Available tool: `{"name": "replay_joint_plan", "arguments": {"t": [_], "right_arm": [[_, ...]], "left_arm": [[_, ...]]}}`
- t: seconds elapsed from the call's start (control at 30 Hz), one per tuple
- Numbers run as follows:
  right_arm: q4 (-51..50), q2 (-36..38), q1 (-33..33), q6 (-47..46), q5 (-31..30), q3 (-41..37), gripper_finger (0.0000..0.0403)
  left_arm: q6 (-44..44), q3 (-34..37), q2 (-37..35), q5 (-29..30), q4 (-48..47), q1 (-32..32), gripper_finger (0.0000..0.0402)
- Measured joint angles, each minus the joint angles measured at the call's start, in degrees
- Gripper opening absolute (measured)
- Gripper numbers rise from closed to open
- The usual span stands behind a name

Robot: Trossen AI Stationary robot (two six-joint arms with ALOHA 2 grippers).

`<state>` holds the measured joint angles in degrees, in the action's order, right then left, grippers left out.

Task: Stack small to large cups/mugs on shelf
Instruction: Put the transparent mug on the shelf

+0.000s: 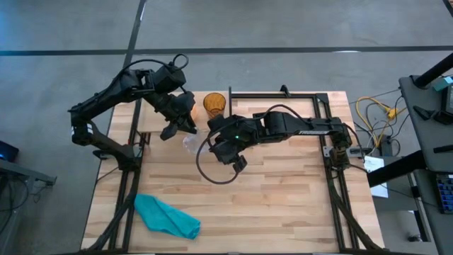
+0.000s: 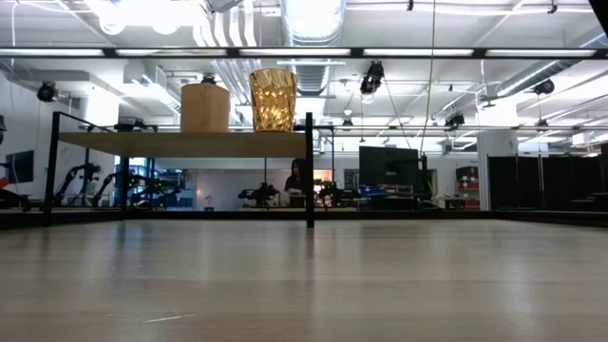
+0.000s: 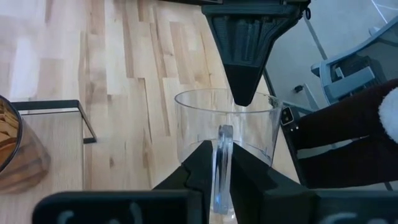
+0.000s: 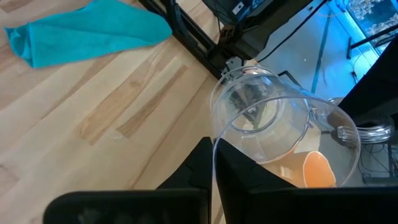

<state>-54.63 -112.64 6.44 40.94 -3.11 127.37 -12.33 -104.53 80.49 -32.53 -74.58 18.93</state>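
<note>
The clear glass cup (image 1: 192,144) (image 3: 199,118) (image 4: 273,130) is between both grippers, just off the shelf's near edge. My left gripper (image 1: 180,131) (image 3: 224,180) is shut on it from the shelf side. My right gripper (image 1: 211,145) (image 4: 213,174) is shut on it from the table's right. The orange mug (image 1: 187,105) (image 2: 204,107) (image 4: 318,169) and the amber tumbler (image 1: 214,104) (image 2: 273,100) (image 3: 15,149) stand on their bases side by side on the pale shelf (image 1: 152,120) (image 2: 180,143). Neither the grippers nor the cup show in the low view. My left gripper pinches the cup's handle (image 3: 224,140) between its two fingers, which slant down and come from the shelf side. The cup stands upright in the hold, its base hidden behind the fingers. My right gripper has the cup's wall at the rim (image 4: 213,144), opposite the handle, with one finger (image 3: 242,68) pointing down at the mouth. Its fingers slant down from the table's right.
A teal cloth (image 1: 166,216) (image 4: 87,31) lies crumpled near the table's near left corner. Black frame rods (image 1: 283,94) edge the table's far and side borders. A cable loop (image 1: 205,170) hangs from the right arm. Bare planks lie between the cup and the near edge.
</note>
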Motion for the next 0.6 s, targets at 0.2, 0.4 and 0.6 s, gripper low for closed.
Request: {"name": "replay_joint_plan", "arguments": {"t": [0.2,0.4,0.6], "right_arm": [[0.0,0.0,0.0,0.0,0.0,0.0,0.0008],[-0.5,0.0,0.0,0.0,0.0,0.0,0.0008],[-1.4,0.0,0.0,-0.3,0.0,0.0,0.0008]], "left_arm": [[0.0,0.0,0.0,-0.1,0.0,0.0,0.0029],[0.0,0.0,0.0,-0.2,-0.1,0.0,0.0029],[-0.1,0.0,0.0,-0.2,-0.2,0.0,0.0029]]}}
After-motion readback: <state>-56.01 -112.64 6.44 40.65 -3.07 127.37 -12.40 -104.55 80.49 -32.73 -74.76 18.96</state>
